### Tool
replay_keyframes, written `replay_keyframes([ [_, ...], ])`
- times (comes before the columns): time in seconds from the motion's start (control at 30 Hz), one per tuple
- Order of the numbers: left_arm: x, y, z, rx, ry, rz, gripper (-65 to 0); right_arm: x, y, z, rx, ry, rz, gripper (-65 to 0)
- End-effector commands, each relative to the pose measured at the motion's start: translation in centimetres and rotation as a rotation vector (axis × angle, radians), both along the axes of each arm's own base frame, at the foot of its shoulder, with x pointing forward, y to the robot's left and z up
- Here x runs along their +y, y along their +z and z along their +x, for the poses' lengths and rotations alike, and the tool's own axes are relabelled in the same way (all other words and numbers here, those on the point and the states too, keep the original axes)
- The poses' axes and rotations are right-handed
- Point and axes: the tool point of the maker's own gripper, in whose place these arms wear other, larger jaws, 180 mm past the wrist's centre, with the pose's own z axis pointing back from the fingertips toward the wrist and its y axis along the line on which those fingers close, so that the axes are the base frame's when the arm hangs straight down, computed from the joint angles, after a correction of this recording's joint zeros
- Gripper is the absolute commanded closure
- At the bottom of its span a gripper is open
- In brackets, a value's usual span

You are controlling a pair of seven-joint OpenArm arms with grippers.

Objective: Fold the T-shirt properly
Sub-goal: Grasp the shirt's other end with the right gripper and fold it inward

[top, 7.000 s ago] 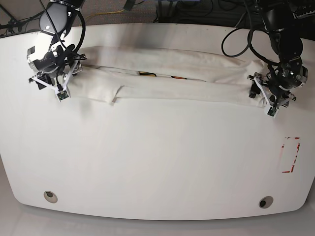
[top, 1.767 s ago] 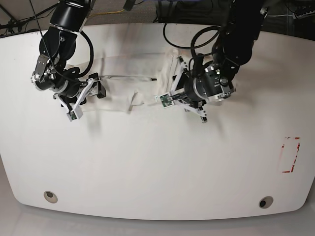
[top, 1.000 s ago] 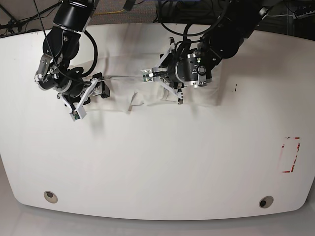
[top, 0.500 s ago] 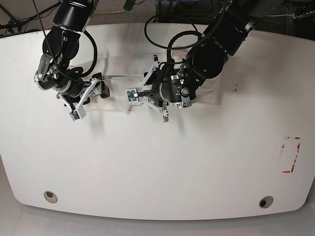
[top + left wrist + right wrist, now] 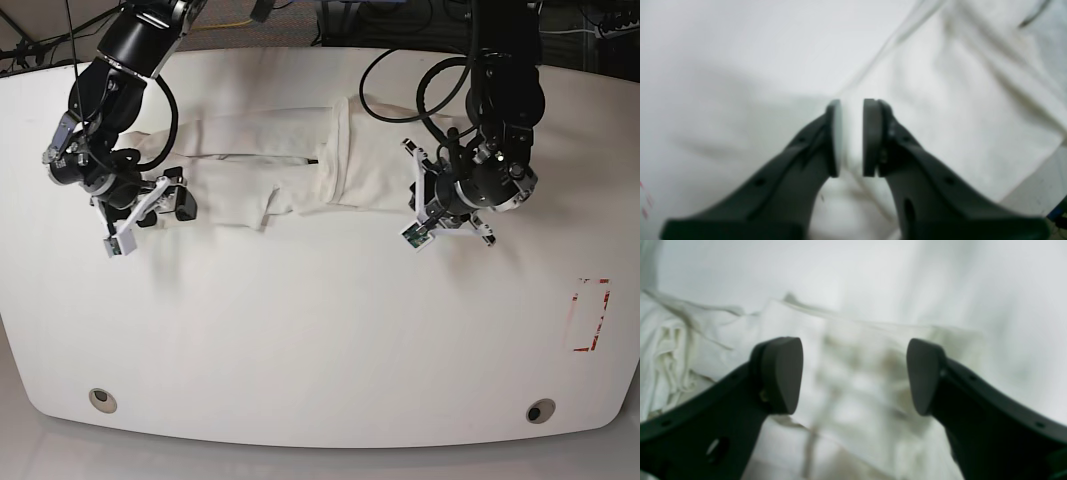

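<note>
White table w/ T-shirt folded, long axis left-right.

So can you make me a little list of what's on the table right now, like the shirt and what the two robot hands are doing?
shirt: white T-shirt, folded into a band, right end lapped over the middle
table: white table
left gripper: left gripper, jaws nearly shut with a thin gap, nothing clearly gripped, beside the shirt's end
right gripper: right gripper, jaws wide open, pointing at the cloth, holding nothing
print: small dark bit visible near the shirt's middle
</note>
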Motion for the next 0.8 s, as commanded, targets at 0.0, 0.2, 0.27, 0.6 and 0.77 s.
replay_keyframes([
  [0.0, 1.3, 0.2, -0.3, -0.012, 0.056, -0.033, -3.6, -1.2, 1.7, 1.3, -0.049, -0.035, 0.040, -46.3],
  [0.2, 4.3, -2.2, -3.0, 0.067, 0.156, -0.026, -3.2, -5.6, 0.9, 0.3, -0.006, -0.145, 0.053, -46.3],
  [0.27, 5.1, -2.5, -3.3, 0.078, 0.186, -0.026, -3.2, -6.4, 0.4, 0.0, 0.007, -0.168, 0.082, -46.5],
  [0.6, 4.9, -4.8, -4.9, 0.134, 0.195, -0.065, -3.3, -9.0, -2.1, -2.5, 0.092, -0.220, 0.144, -46.1],
  [0.77, 5.0, -5.3, -5.1, 0.150, 0.201, -0.066, -3.3, -7.1, -4.7, -5.1, 0.165, -0.218, 0.181, -46.0],
])
